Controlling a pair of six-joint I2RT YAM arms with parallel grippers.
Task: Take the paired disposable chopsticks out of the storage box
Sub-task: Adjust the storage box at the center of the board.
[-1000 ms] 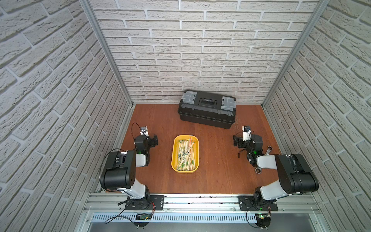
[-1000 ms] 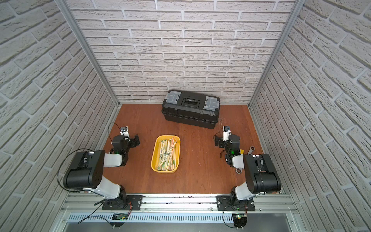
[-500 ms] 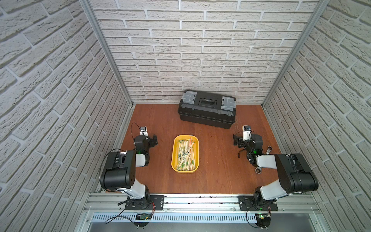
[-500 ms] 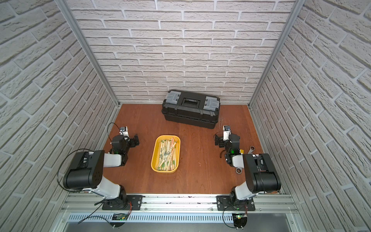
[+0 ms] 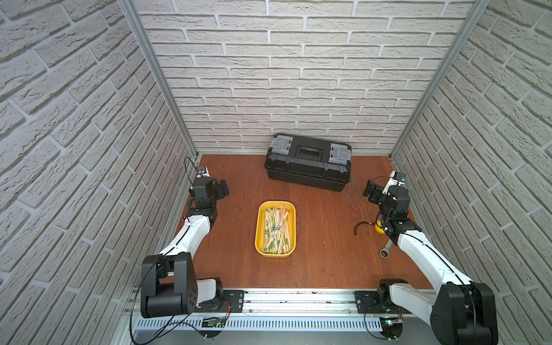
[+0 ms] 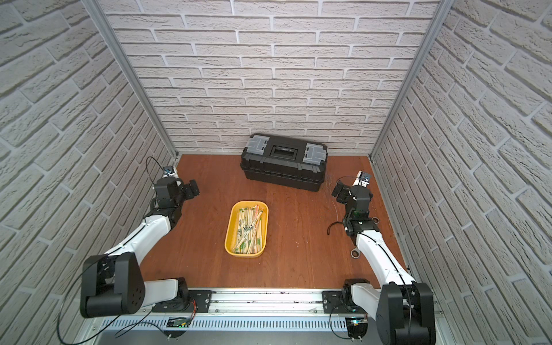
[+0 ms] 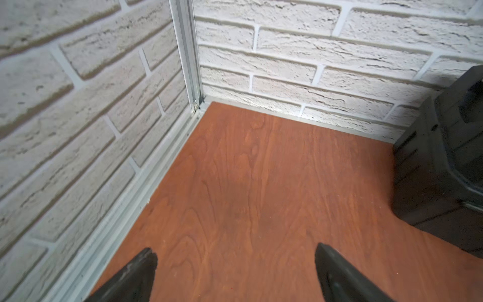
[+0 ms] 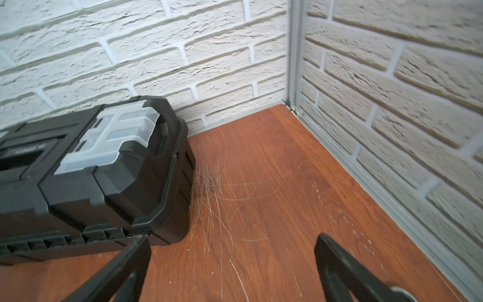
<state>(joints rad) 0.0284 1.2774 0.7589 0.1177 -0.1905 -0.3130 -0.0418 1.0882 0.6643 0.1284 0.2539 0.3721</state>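
While left claw (image 7: 235,251), right claw (image 8: 232,238) gape empty, chopsticks (image 5: 276,228) fill storage box (image 5: 258,233).

The reddish-brown wooden surface (image 5: 322,265) carries the yellow storage box (image 5: 274,254) at its middle, a black toolbox (image 5: 307,171) by the back wall, and a wrench (image 5: 385,250) at right.
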